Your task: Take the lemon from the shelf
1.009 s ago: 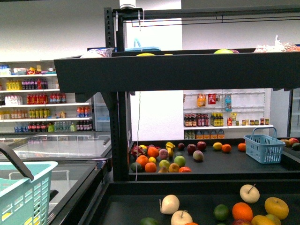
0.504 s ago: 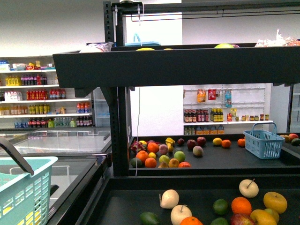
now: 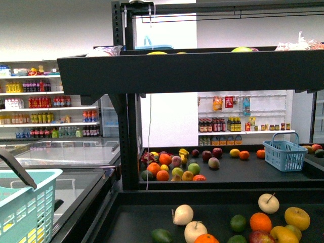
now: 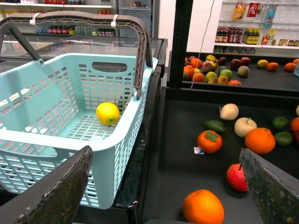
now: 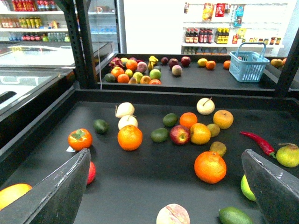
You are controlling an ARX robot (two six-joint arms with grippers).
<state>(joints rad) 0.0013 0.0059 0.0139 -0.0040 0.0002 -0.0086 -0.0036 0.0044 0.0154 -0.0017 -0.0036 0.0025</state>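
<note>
**Both grippers open and empty; lemon lying in the basket**

Left gripper [image 4: 163, 186]: jaws spread wide, nothing held or touched. One finger [image 4: 56, 191] hung before the pale blue basket [image 4: 70, 140], the other over the dark tray of the shelf [image 4: 187, 154].

Right gripper [image 5: 168, 191]: jaws likewise spread wide and empty, poised above the same tray, touching no fruit.

Lemon [image 4: 108, 113]: bright yellow, resting on the slotted floor of the pale blue basket, near the wall on the shelf side. The basket's grey handle [image 4: 140, 51] stood upright. In the front view only a corner of this basket [image 3: 25, 202] appeared, at the lower left.

Shelf, lower tray: black, flat, raised rim. Loose produce was scattered on it, well apart in places: a large orange [image 5: 130, 137], a persimmon [image 5: 80, 139], a red apple [image 5: 180, 134], a red chilli [image 5: 259, 142] toward the right edge, a second orange [image 5: 210, 167], limes, pale round fruits.

Shelf, rear tray [image 3: 233, 177]: a cluster of mixed fruit [image 3: 172, 169] near its left end, beside the black upright post; a small blue basket [image 3: 285, 154] near its right end.

Shelf, upper tray [image 3: 192, 71]: seen edge-on in the front view, contents mostly hidden.

Room: white shelves of bottles [image 3: 50, 106] at far left and behind the stand; glass-topped chest freezers [image 3: 66, 154] to the left.
</note>
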